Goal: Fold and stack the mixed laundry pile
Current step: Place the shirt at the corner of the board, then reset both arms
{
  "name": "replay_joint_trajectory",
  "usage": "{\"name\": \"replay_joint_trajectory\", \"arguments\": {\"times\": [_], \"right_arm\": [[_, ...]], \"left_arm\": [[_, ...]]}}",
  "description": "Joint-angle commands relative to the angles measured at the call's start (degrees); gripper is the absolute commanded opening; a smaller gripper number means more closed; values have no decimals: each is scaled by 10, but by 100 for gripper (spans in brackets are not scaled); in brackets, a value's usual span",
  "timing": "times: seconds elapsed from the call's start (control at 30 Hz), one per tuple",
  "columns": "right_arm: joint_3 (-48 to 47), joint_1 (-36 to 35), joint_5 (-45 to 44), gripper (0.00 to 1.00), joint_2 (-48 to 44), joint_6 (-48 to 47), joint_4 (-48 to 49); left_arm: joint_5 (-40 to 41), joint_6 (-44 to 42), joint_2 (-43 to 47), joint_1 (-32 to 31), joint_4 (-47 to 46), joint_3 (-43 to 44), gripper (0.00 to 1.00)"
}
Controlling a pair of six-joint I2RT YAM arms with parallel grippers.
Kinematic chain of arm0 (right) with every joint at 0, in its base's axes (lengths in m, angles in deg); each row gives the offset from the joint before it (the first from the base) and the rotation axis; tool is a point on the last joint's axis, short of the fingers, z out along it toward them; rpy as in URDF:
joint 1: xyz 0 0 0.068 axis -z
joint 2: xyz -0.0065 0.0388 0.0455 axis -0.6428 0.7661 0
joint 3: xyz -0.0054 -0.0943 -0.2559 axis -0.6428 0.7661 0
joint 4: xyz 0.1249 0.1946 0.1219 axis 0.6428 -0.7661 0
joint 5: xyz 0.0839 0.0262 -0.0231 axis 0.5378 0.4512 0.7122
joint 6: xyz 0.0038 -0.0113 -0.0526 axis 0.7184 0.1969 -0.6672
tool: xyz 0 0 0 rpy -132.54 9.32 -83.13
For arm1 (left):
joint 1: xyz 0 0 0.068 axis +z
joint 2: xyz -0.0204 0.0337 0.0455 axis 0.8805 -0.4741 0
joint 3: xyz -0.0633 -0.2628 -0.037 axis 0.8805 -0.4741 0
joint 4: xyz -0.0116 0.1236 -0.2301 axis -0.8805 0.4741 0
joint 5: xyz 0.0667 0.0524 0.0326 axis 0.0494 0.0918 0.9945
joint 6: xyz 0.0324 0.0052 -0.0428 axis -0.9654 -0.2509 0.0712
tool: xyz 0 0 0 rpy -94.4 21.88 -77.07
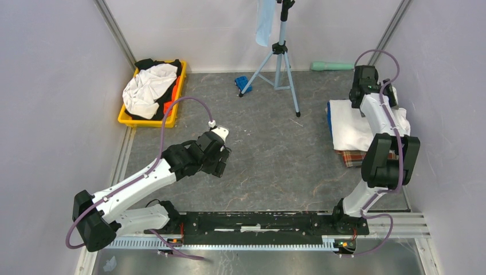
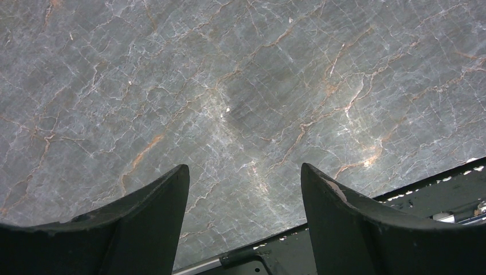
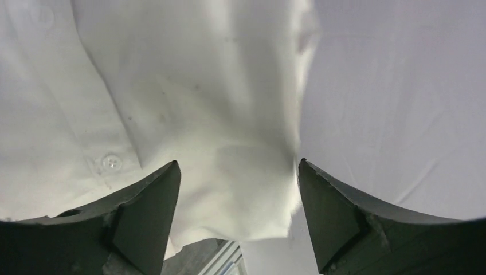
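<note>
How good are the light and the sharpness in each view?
Top view: even light, soft shadows, the table sharp. Left wrist view: the table's veins are crisp, with a pale glare patch near the middle. Right wrist view: the white shirt, very close, looks slightly soft and low in contrast; one button is clear.

Bright, even light, soft shadows; mild glare on the table (image 2: 229, 109) (white shirt (image 3: 200, 86) washed out).

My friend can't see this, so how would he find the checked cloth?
Look at the right side of the table, where a folded stack sits. The plaid cloth lies at its bottom, under the white shirt; only it has a checked pattern.
</note>
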State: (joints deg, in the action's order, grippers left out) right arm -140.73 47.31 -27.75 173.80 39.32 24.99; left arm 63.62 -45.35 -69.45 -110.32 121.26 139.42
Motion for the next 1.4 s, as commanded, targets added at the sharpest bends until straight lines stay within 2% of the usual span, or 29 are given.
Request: {"name": "replay_joint_trajectory", "arguments": {"times": [0.0,0.07,0.13,0.2,0.27,0.37,0.43,0.57,0.77,0.9,0.97,1.03,1.13,1.27,1.37], "right_arm": [[-81,1,-59,83,-21,36,5],[-87,1,-66,98,-48,56,6],[-89,1,-80,98,-71,67,11],[-101,0,-56,98,-92,115,-18],[-62,0,31,90,-127,162,-15],[65,1,156,80,-200,209,62],[148,1,234,78,-242,237,117],[244,1,363,77,-325,271,186],[306,-4,640,77,-440,311,237],[396,-38,776,78,-524,420,341],[432,-77,793,79,-562,462,404],[444,-134,769,80,-584,468,401],[434,-198,718,80,-599,446,354],[432,-248,633,90,-627,409,269],[427,-253,583,98,-647,375,201]], "left_arm": [[14,-22,5,0,-8,7,78],[16,-22,6,0,-8,7,78],[17,-22,7,0,-8,6,77],[17,-22,7,0,-9,6,77],[17,-22,6,0,-8,7,77],[21,-22,5,0,-6,8,77],[24,-21,6,0,-6,8,77],[23,-23,5,0,-5,9,77],[32,-26,7,0,-5,10,78],[51,-27,11,1,-5,11,81],[62,-27,14,1,-4,11,86],[70,-27,16,2,-3,11,91],[74,-27,20,2,-3,11,99],[84,-25,28,2,-1,11,100],[101,-23,40,2,0,13,100]]}}
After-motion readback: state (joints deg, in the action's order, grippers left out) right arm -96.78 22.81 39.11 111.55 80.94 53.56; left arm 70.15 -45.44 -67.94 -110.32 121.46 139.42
